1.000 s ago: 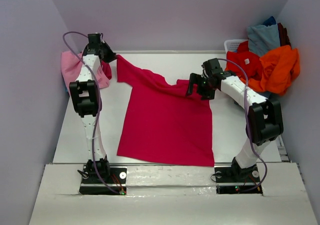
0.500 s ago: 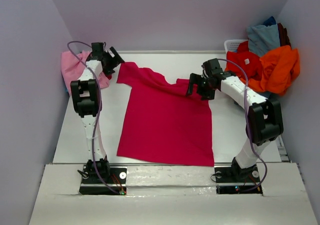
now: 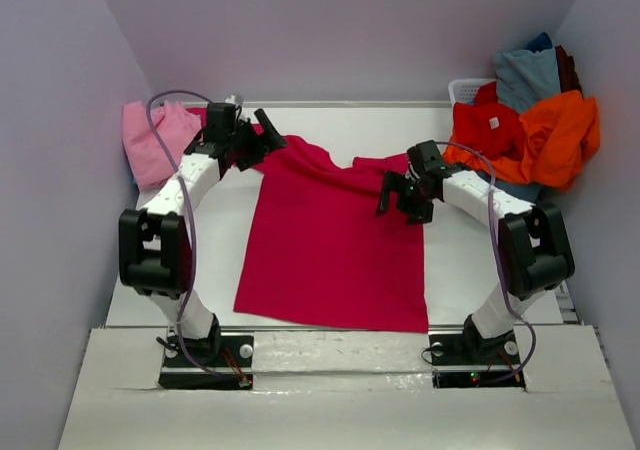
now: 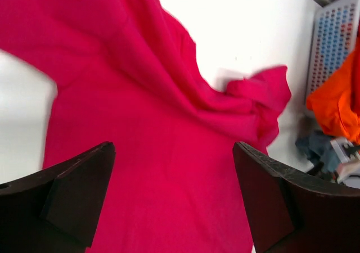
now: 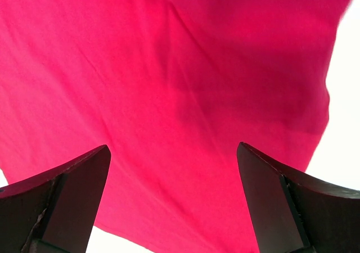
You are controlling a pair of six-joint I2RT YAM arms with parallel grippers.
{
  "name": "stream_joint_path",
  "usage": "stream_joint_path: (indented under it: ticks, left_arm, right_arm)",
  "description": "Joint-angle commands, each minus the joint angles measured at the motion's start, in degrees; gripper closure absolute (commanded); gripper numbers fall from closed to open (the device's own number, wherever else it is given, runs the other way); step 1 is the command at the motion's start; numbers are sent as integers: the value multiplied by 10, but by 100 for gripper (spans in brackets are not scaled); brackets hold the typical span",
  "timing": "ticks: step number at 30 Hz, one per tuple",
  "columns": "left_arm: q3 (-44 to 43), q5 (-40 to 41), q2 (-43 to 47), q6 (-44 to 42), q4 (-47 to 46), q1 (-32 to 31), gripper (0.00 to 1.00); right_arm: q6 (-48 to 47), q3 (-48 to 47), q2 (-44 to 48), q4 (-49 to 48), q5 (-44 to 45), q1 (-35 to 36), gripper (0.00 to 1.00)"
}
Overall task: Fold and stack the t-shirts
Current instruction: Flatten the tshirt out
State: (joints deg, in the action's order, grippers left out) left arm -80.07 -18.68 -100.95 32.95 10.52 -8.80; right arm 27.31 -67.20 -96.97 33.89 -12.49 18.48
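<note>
Flat crimson-magenta cotton t-shirt (image 3: 330, 260) lies on the white surface (image 3: 452, 260), hem nearest, long axis running away to the collar; right end effector (image 3: 400, 196) hangs spread and empty over its bunched right shoulder, left end effector (image 3: 262, 135) spread and empty at its far left sleeve.

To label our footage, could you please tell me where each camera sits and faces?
Top external: above, behind the bases, facing down on table, crimson t-shirt, left pincer, right pincer.
Left wrist: on left arm, facing across shirt toward basket; own open fingers show.
Right wrist: on right arm, facing down onto shirt; own open fingers show.
Shared: all show the shirt.
</note>
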Motion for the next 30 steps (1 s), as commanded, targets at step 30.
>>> stream_joint_path:
  ticks: [30]
  left_arm:
    - [407,-22,83,121,-284,-101,1]
  right_arm:
    - [35,135,16,-124,-45,15,0]
